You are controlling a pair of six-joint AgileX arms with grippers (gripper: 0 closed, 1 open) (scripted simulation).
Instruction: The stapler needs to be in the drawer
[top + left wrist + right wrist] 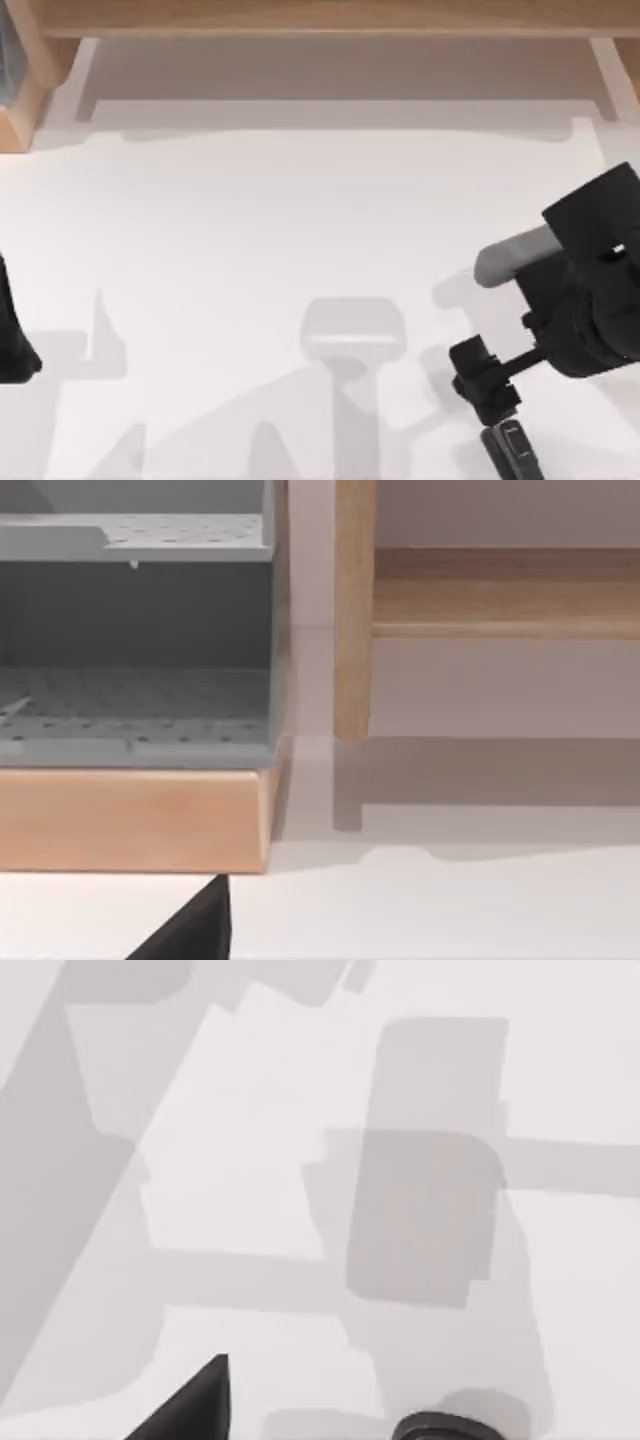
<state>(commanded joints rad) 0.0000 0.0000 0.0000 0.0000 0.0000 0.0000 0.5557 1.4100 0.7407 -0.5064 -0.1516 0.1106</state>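
Note:
The stapler, small, black and elongated, lies on the white table at the front edge, right of centre. My right gripper hovers just behind it and slightly to its right, open and holding nothing. In the right wrist view one dark fingertip shows low over the table, and the stapler's rounded end peeks in at the picture's edge. The drawer, a grey perforated box on a wooden base, faces the left wrist camera. My left arm is parked at the table's left edge, its gripper open.
A wooden shelf frame runs along the back of the table, with an upright post beside the drawer unit. The wooden corner of that unit sits at the back left. Shadows of the arms fall on the white table.

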